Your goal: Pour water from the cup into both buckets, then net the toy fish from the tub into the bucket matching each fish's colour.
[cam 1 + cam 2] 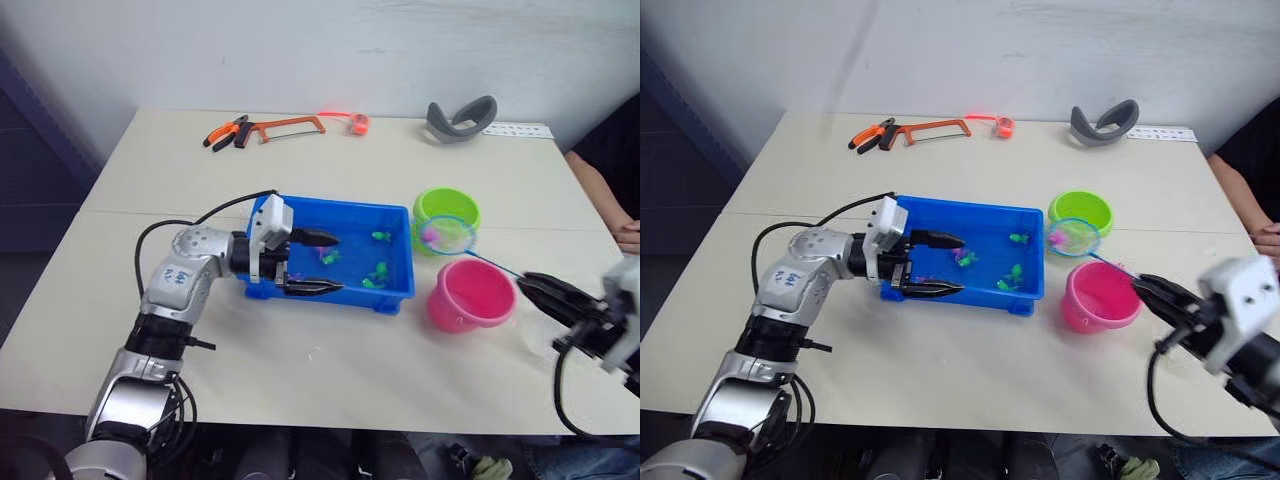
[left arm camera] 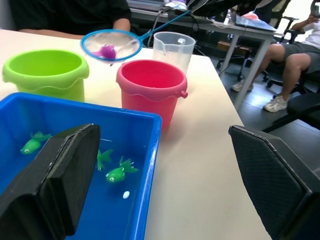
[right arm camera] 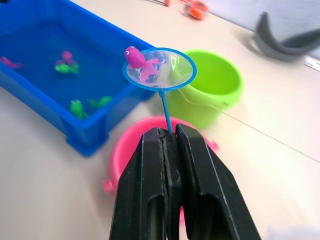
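A: Entry, frame left to right. Left hand: its 2 fingers are spread wide and hold nothing, straddling the near-left corner of the tub, 1 finger over the water, 1 along the front wall.

B: Tub contents?

A: Several green fish and at least 1 pink fish remain. They look light and slick when wet; scoop them, don't pinch.

B: Right of the tub?

A: Green bucket centre right, pink bucket just below it, close together. The net hovers above the gap between their rims, nearer the green one, with 1 pink fish in the mesh.

B: Right hand?

A: Right hand, lower right, is clamped tight on the far end of the thin handle. A long lever and a fine grip: I judge the hoop will wobble, and soft mesh may cling to the fish.

B: Room?

A: The cup stands just right of the pink bucket. A person's hand sits at the right edge. Bare desk in front.
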Robot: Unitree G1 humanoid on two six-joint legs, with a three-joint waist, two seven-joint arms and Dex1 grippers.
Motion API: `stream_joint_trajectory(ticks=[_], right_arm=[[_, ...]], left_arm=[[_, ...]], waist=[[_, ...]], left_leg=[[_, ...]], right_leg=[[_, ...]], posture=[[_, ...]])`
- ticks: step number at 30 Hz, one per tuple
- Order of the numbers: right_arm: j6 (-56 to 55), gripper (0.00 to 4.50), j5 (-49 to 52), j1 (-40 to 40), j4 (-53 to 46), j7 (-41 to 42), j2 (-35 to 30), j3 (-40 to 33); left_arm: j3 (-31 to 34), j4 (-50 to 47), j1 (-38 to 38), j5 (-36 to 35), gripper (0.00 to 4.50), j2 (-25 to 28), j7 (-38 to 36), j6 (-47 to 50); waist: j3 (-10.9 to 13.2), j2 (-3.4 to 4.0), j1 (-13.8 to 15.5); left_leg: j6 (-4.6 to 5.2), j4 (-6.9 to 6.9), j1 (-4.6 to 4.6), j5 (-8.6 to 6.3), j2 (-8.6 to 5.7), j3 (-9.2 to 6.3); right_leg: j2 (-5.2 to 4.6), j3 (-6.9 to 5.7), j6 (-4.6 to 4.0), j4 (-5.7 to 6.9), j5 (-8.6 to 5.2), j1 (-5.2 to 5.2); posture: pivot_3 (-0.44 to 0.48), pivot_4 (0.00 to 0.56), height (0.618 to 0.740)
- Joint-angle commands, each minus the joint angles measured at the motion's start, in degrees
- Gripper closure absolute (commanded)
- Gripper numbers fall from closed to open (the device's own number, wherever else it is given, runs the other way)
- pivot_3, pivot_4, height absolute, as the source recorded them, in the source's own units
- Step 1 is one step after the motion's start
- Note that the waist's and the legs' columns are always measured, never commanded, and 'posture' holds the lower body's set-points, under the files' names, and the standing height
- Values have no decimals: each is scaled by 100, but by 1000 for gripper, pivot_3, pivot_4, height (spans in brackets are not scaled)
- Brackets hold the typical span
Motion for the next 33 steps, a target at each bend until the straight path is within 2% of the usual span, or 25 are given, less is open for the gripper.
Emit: stream_joint_trajectory(ticks=[1, 5, 9, 15, 18, 24, 30, 33], right_arm=[[-580, 4500, -241, 576, -169, 247, 197, -638], [-1510, 4500, -869, 1377, -71, 472, 552, -900], [-2550, 4500, -1642, 1715, 35, 565, 625, -782], [-3871, 4500, -2950, 1711, -20, 430, 431, -605], [-4530, 4500, -3905, 1638, 10, 349, 106, -537], [-5893, 4500, -5144, 1392, 524, 57, -393, -433], [-6794, 4500, -5834, 1242, 751, -266, -473, -519], [-6681, 4500, -5530, 1273, 830, -206, -336, -429]], left_arm=[[-43, 245, -264, 60, 21, -77, -159, -272], [-93, 691, -502, 148, 21, -220, -312, -517], [-118, 931, -637, 195, 21, -329, -406, -659], [-117, 1134, -748, 248, 21, -418, -473, -785], [-98, 1129, -737, 257, 21, -419, -482, -798], [-65, 1104, -704, 264, 21, -408, -457, -807], [-35, 1110, -696, 269, 21, -372, -443, -821], [-26, 1129, -691, 277, 21, -346, -447, -839]], waist=[[0, 0, -8], [0, 0, -10], [0, 0, -32], [0, 1, -24], [0, 1, -23], [0, 0, -7], [0, 1, -21], [0, 1, -21]], left_leg=[[0, 0, 0, 0, 1, 1], [3, -1, 5, -2, 0, 5], [3, -2, 7, -2, 0, 11], [2, -2, 8, -2, 1, 12], [2, -1, 8, -2, 0, 13], [2, 0, 6, -1, -2, 12], [0, 1, 8, 0, -1, 12], [-1, 1, 8, 0, -1, 12]], right_leg=[[1, 2, 0, 0, 0, 0], [2, 9, 0, 0, 0, -1], [2, 16, 0, -1, 0, -5], [3, 18, 0, 0, 0, -8], [3, 19, 0, -1, 0, -8], [4, 15, 0, -1, 0, -6], [5, 14, 0, -1, 0, -5], [5, 14, 0, -1, 0, -4]], posture=[[0, 150, 740], [0, 150, 740], [0, 150, 740], [0, 150, 740], [0, 150, 740], [0, 150, 740], [0, 150, 740], [0, 150, 740]])
